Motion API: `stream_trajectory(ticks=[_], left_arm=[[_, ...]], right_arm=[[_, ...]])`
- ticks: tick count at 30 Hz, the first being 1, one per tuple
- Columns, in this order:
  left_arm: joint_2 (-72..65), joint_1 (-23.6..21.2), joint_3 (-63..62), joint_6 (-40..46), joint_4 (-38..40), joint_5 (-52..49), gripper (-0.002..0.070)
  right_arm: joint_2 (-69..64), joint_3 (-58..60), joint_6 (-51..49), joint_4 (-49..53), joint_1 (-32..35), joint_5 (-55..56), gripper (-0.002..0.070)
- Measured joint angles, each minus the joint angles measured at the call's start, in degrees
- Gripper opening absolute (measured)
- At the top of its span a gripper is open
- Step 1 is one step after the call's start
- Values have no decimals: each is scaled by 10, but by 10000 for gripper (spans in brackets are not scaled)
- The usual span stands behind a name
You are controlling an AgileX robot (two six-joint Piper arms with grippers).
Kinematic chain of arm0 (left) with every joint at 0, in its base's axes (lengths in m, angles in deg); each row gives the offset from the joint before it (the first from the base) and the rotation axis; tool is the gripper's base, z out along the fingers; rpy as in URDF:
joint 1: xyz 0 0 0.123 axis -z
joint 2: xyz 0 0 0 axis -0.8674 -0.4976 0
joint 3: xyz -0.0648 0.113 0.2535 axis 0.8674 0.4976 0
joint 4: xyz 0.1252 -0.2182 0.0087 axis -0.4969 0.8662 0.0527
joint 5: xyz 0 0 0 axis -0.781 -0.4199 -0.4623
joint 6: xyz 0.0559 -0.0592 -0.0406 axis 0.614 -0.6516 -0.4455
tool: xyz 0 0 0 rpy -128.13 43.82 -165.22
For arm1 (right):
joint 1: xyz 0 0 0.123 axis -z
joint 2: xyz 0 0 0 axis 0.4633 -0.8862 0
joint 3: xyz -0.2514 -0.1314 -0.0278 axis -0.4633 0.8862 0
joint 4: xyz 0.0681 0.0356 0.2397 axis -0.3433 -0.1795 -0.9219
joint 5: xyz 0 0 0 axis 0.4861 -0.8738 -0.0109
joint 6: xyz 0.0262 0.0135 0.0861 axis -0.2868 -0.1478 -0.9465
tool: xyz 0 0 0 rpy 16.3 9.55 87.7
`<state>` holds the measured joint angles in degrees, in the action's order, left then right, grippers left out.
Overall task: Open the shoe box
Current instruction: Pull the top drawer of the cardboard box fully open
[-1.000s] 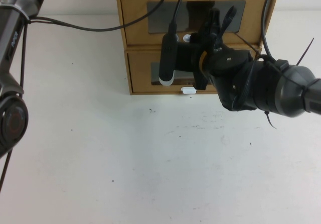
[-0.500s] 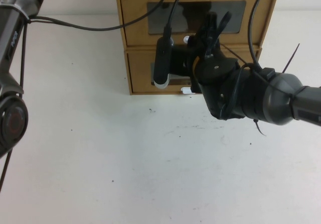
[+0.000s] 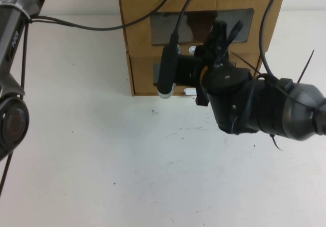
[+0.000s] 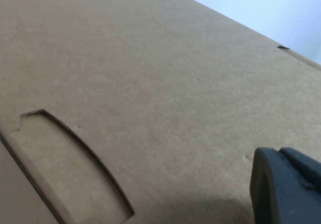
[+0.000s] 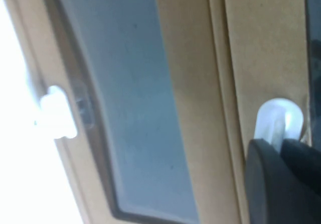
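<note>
- White table [image 3: 127, 161] fills the near half of the high view; two brown cardboard shoe boxes are stacked at its far edge, middle.
- Upper shoe box [image 3: 137, 28]: its windowed front panel [image 3: 265, 13] is slid out a little, like a drawer, with a dark gap showing behind its upper edge.
- Lower shoe box [image 3: 140, 77]: front shut, with a small white tab [image 3: 191, 91] at its bottom edge.
- Right gripper [image 3: 199, 54] is up against the upper box's front. Its jaws are pinched narrow on the white knob [image 5: 278, 116] there.
- Left gripper [image 4: 283, 184] shows only in its own wrist view. It is closed up tight, holds nothing, and sits close over a plain cardboard face with a curved cut flap [image 4: 65, 169].
- Left arm [image 3: 11, 84] stands along the table's left edge, well apart from the boxes.
</note>
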<state>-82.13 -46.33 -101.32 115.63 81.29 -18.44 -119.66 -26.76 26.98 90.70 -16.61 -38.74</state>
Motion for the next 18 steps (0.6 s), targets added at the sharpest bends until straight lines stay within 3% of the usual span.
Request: stream_trajectory(ticks=[18], left_arm=[[0, -1, 0, -18, 7, -10, -7]], right_arm=[[34, 29, 19, -113, -84, -110, 8]])
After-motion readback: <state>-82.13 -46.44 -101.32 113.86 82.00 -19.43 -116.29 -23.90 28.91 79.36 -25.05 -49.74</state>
